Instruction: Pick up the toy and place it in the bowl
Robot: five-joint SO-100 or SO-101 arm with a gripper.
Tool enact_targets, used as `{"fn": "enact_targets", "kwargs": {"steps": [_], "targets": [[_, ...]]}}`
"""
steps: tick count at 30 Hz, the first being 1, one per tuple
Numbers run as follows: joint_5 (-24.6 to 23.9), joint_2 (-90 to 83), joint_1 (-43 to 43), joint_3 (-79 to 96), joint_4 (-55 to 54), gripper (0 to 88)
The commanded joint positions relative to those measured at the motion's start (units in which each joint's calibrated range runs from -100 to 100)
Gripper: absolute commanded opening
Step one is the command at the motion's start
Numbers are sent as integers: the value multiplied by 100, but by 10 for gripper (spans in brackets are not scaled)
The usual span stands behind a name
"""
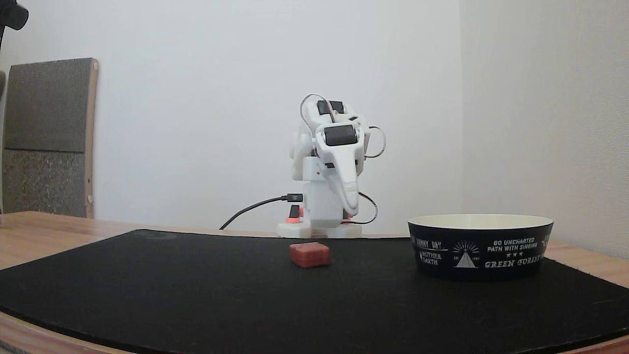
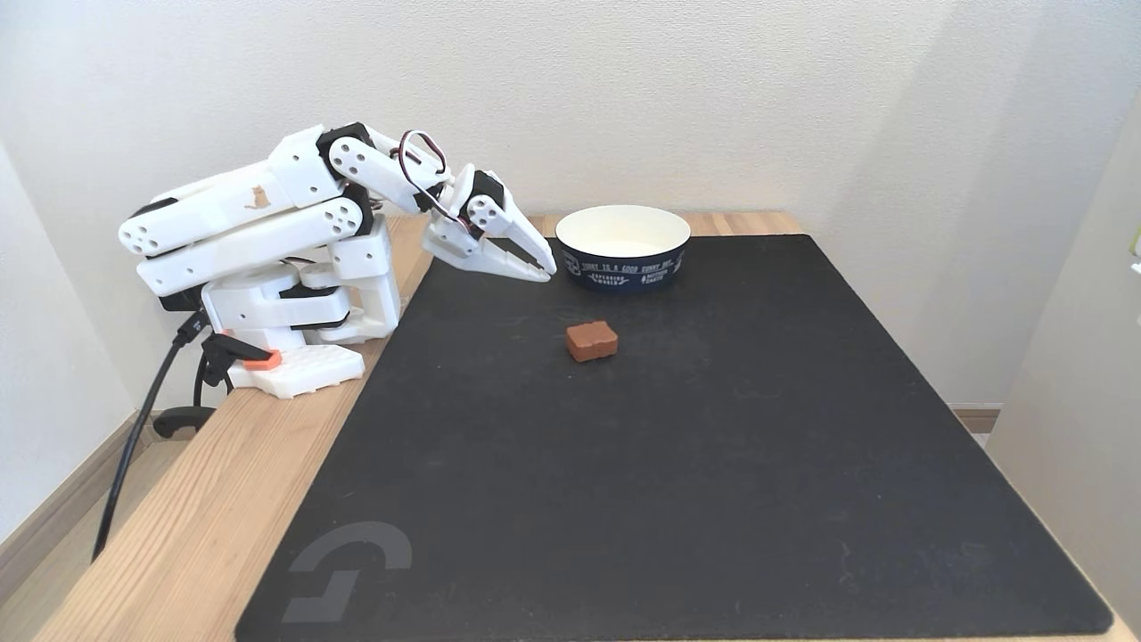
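The toy lies on the black mat, in a fixed view near and left of the bowl, well apart from it. The gripper hangs empty above the mat's far left edge, jaws nearly together, just left of the bowl.

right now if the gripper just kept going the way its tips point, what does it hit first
Probably the black mat, just short of the bowl. The gripper slants down toward the bowl's base; depth is unclear. The toy lies off that line.
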Motion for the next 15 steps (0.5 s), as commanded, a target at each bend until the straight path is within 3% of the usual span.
{"fn": "enact_targets", "kwargs": {"steps": [1, 15], "targets": [[734, -50, 162, 69, 20, 24], [734, -50, 179, 69, 20, 24]]}}
